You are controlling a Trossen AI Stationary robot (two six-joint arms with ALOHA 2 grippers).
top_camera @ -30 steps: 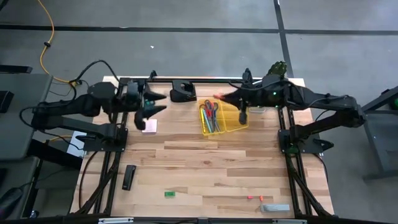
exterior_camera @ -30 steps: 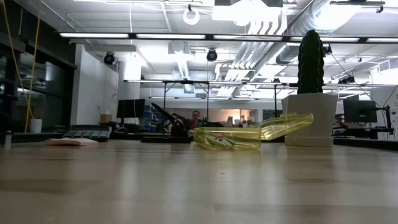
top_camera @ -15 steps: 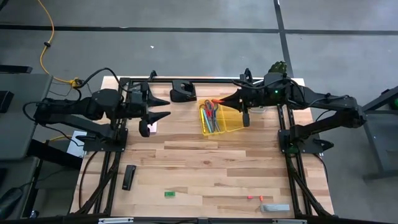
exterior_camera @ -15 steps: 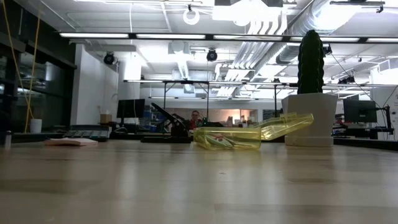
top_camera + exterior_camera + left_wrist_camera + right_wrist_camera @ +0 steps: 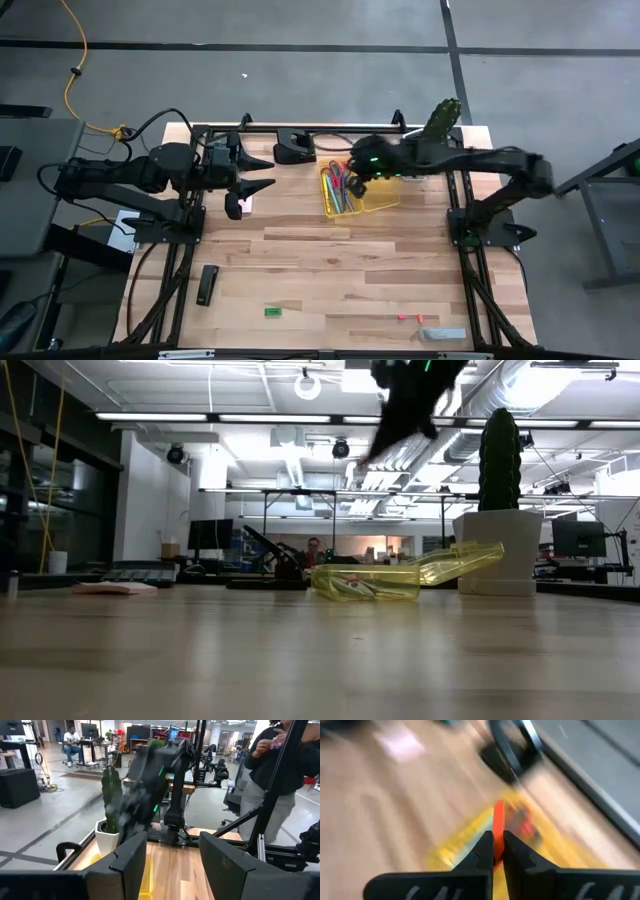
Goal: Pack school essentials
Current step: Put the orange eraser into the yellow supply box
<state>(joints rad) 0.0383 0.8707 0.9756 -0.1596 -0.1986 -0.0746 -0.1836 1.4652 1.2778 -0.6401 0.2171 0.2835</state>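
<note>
We see the left gripper (image 5: 262,173) partly open, the pale pink pad (image 5: 241,203) just beneath it. The right gripper (image 5: 497,851) pinches an orange pencil (image 5: 498,822) above the yellow pouch (image 5: 362,196) holding scissors (image 5: 338,178).

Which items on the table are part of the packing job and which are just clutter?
Job items:
- yellow case with scissors and pencils inside
- orange stick in the right pincer
- pink pad below the left pincer
- green eraser
- pink bits

Lying about:
- black bar
- potted cactus
- black stand
</note>
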